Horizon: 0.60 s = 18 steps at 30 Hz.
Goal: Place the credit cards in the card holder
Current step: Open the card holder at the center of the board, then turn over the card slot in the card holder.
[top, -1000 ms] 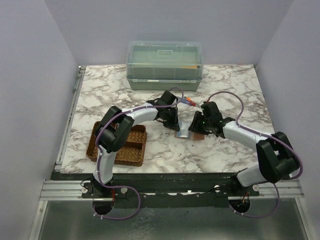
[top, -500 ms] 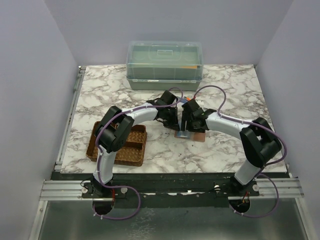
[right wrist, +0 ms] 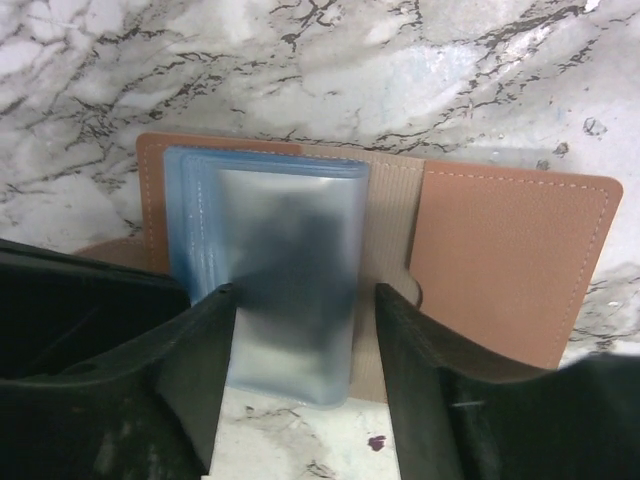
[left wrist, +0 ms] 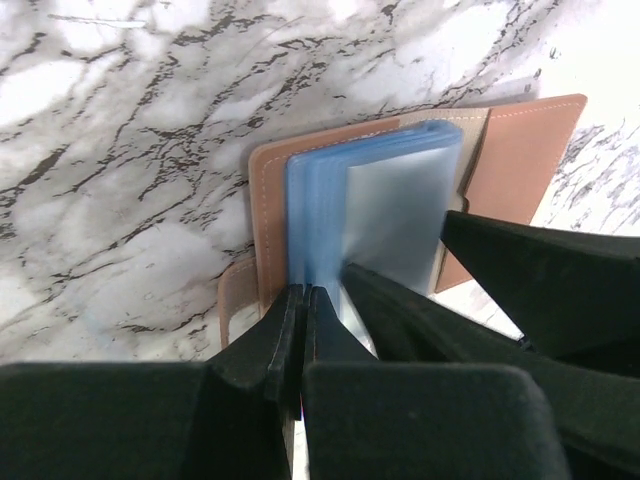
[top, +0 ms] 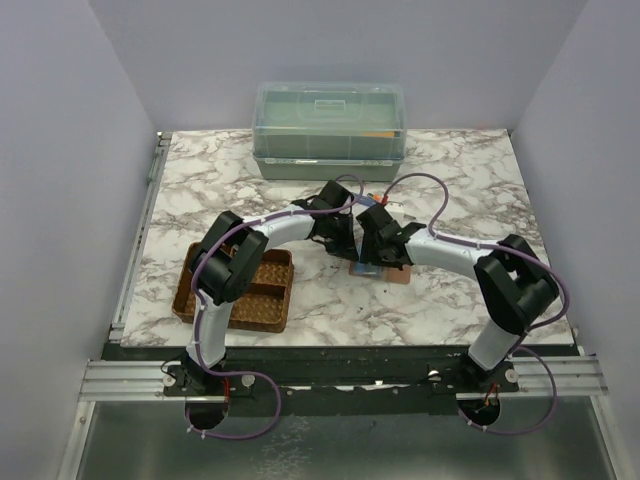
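Observation:
The card holder (top: 399,273) lies open on the marble, pinkish-tan leather (right wrist: 510,260) with a stack of blue plastic sleeves (right wrist: 188,210) and a frosted grey top sleeve (right wrist: 290,290). It also shows in the left wrist view (left wrist: 515,150). My left gripper (left wrist: 305,292) is shut, its tips at the near edge of the blue sleeves (left wrist: 320,200). My right gripper (right wrist: 305,292) is open, with one finger on each side of the frosted sleeve. In the top view both grippers, left (top: 345,245) and right (top: 372,258), meet over the holder. No loose credit card shows plainly.
A brown woven divided tray (top: 240,290) sits at the front left. A clear lidded box (top: 330,130) stands at the back. Red-and-blue screwdrivers (top: 375,203) lie just behind the grippers.
My right arm has moved slightly left and lowered its open gripper over the card holder, beside the left gripper. The left arm has not moved.

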Each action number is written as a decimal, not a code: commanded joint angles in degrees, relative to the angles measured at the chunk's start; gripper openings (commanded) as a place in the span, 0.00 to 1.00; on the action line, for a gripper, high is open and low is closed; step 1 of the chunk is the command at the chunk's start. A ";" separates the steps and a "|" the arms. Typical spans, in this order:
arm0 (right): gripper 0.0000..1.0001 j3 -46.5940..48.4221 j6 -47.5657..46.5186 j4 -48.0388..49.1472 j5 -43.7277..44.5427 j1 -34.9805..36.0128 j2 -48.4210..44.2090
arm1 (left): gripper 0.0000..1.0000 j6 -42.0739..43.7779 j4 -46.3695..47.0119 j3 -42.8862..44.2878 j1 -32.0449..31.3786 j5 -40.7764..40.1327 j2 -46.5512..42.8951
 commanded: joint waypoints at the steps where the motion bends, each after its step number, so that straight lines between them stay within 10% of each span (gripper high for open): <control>1: 0.53 -4.42 0.69 -1.02 3.28 0.17 -1.03 | 0.00 0.40 -2.27 0.59 0.56 -1.86 2.45; 18: 0.62 -7.57 0.88 -2.10 6.56 0.08 -7.35 | 0.00 0.84 -2.57 0.85 0.55 -1.29 2.54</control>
